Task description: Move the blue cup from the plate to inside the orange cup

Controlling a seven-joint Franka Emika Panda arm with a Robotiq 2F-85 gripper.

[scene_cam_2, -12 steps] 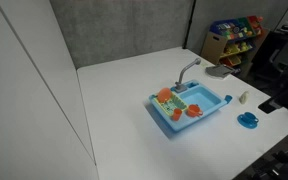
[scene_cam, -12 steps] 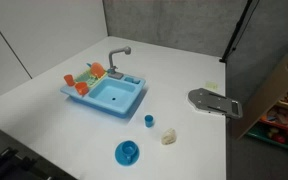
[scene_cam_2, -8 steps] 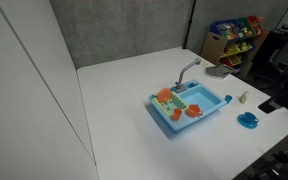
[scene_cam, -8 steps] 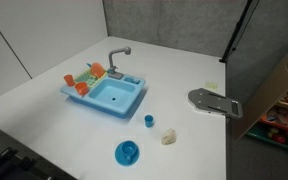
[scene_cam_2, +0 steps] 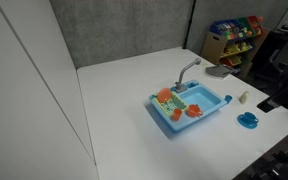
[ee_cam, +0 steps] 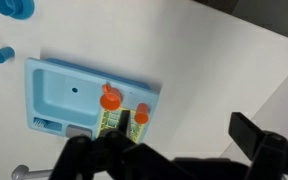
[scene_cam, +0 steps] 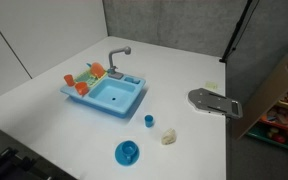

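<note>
- Bright-blue small plastic toy cup (scene_cam: 128,149) stands on the round, flat, bright-blue plastic plate (scene_cam: 118,157) on the white table (scene_cam: 184,70).
- Orange-red small plastic cup (scene_cam: 81,88) sits at the rack end of the light-blue rectangular toy sink (scene_cam: 112,98), well apart from the plate.
- Darker, smaller blue cup (scene_cam: 149,120) stands on the table between sink and plate.
- Black gripper (ee_cam: 169,160) fills the lower wrist view, high over the sink, its fingers (ee_cam: 262,140) spread wide.

The cup (scene_cam: 128,149) stands on the plate (scene_cam: 117,156); the sink (scene_cam: 134,101) lies behind.
</note>
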